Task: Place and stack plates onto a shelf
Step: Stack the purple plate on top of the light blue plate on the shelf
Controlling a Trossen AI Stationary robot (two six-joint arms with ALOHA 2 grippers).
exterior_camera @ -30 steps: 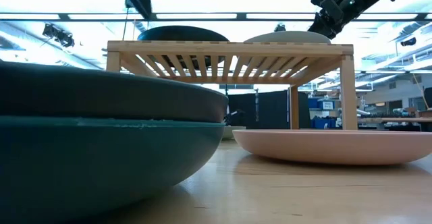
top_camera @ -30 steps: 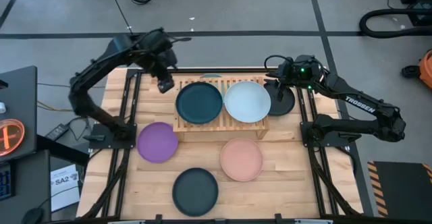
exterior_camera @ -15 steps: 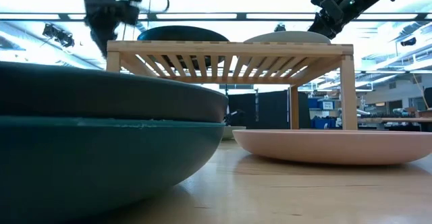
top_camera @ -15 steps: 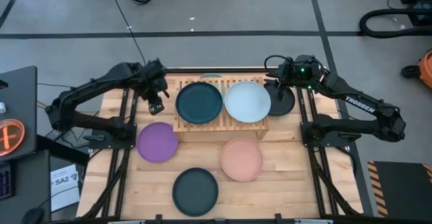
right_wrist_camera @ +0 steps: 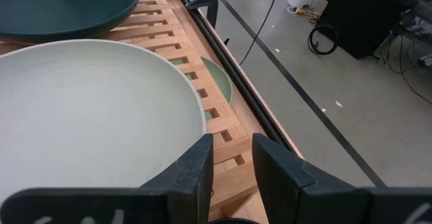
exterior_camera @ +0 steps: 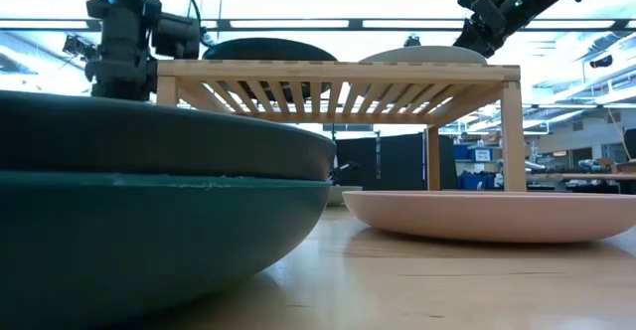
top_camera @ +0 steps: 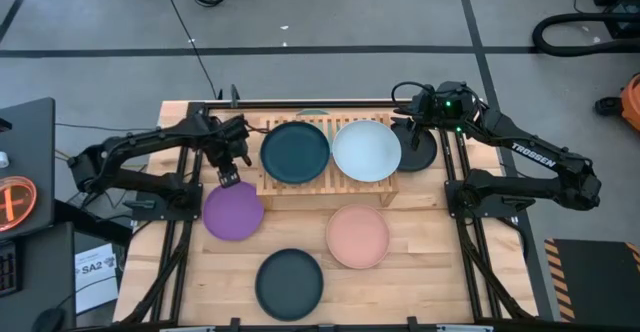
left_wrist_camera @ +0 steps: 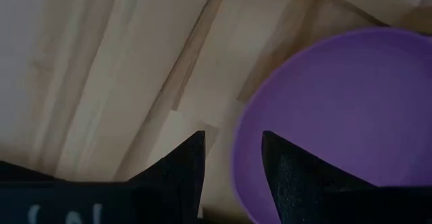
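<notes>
The wooden shelf [top_camera: 325, 186] carries a dark teal plate [top_camera: 295, 151] and a pale blue-white plate [top_camera: 366, 150]. A purple plate [top_camera: 233, 212] lies flat on the table left of the shelf. My left gripper [top_camera: 228, 178] is open and low over that plate's far rim [left_wrist_camera: 237, 158], one finger over the plate, one outside it. My right gripper [top_camera: 407, 132] is open at the shelf's right end, its fingers [right_wrist_camera: 197, 170] beside the pale plate's rim [right_wrist_camera: 192, 92]. A charcoal plate [top_camera: 424, 152] lies under the right arm. My left gripper comes from above with its fingers [left_wrist_camera: 185, 166] astride the purple plate's far rim; I cannot tell whether they touch it. My right gripper's finger stands next to the pale plate's right rim; whether it touches is hidden by the finger itself.
A salmon plate [top_camera: 357, 236] lies in front of the shelf. Near the table's near edge a charcoal plate [top_camera: 289, 284] sits stacked on a teal one [exterior_camera: 149, 231]. A mint plate [right_wrist_camera: 217, 79] lies mostly under the shelf, its edge sticking out at the back. Bare tabletop [top_camera: 440, 272] shows at the near right.
My left gripper has swung from beside the shelf's far left corner toward the table's near edge and come down over the purple plate's far rim. The plates have stayed in place.
</notes>
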